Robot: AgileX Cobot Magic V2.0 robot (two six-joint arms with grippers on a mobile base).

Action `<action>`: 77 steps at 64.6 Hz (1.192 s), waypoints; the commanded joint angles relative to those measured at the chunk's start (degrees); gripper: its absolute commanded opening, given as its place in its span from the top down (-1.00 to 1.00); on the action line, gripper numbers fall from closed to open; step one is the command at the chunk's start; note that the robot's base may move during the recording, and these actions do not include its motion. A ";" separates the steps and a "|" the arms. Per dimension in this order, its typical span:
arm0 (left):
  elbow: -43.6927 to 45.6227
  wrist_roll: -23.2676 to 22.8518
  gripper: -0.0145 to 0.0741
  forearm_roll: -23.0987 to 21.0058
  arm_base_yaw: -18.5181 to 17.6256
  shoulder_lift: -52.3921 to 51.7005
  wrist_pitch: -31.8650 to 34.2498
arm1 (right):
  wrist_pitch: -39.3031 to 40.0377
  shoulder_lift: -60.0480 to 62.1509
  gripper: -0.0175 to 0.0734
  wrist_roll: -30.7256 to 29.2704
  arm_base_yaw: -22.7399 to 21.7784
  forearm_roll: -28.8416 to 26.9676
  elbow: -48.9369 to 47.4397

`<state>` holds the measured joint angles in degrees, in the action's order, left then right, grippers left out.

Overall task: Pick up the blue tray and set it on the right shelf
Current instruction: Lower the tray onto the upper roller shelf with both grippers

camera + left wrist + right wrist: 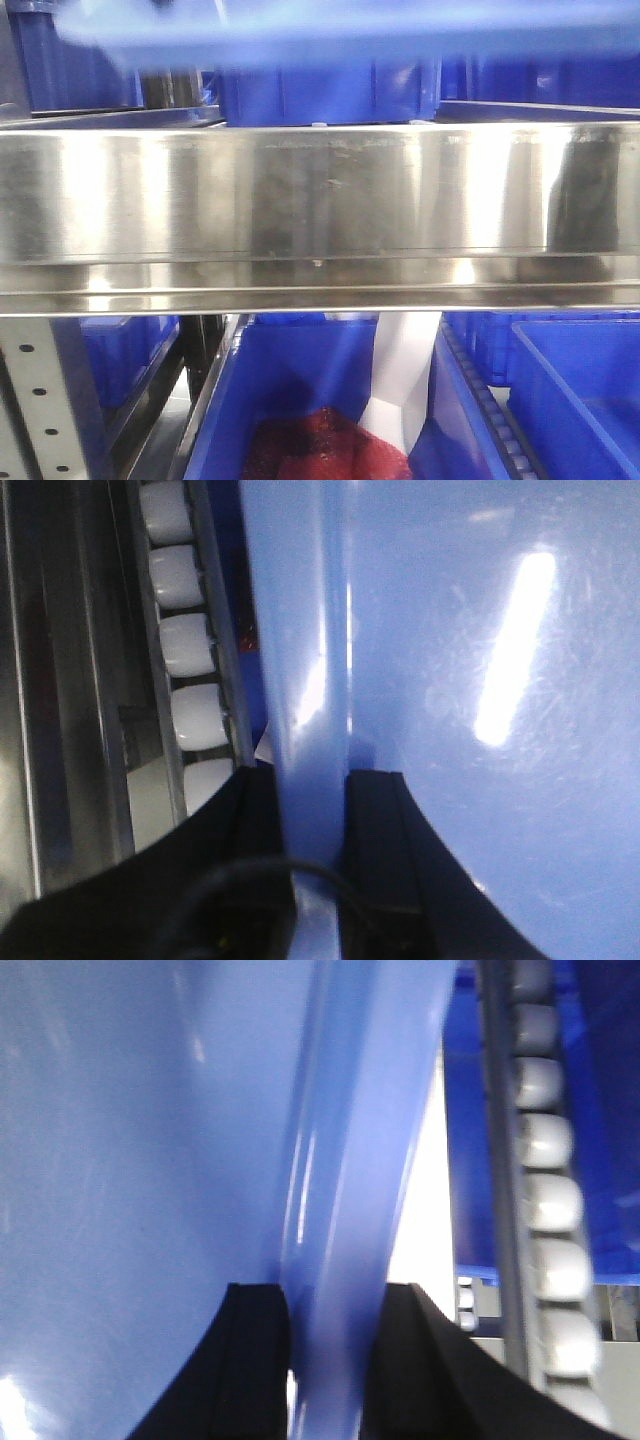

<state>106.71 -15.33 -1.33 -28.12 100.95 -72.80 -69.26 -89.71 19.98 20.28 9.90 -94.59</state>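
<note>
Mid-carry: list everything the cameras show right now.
blue tray: one, light blue, in both claws, blurred atop front view.
shelf: one, shiny steel edge, across front view.
perforated upright: one, grey, lower left.
storage bins: several, dark blue, above and below shelf edge.
red contents: one heap, red, lower middle bin.
white sheet: one, white, beside the red heap.
rollers: one row per wrist view, white, beside tray.
left claw: one, black, shut on tray rim.
right claw: one, black, shut on tray rim.

No readable text, label, brand, number or sign appears anywhere.
</note>
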 commanded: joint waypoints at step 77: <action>1.73 1.03 -0.14 1.85 -1.39 -7.08 -2.40 | 3.47 2.84 -0.30 -2.11 0.32 -0.72 -0.60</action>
<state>106.89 -14.37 -1.52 -27.89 100.15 -71.57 -67.32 -92.55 18.52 20.48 7.88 -94.55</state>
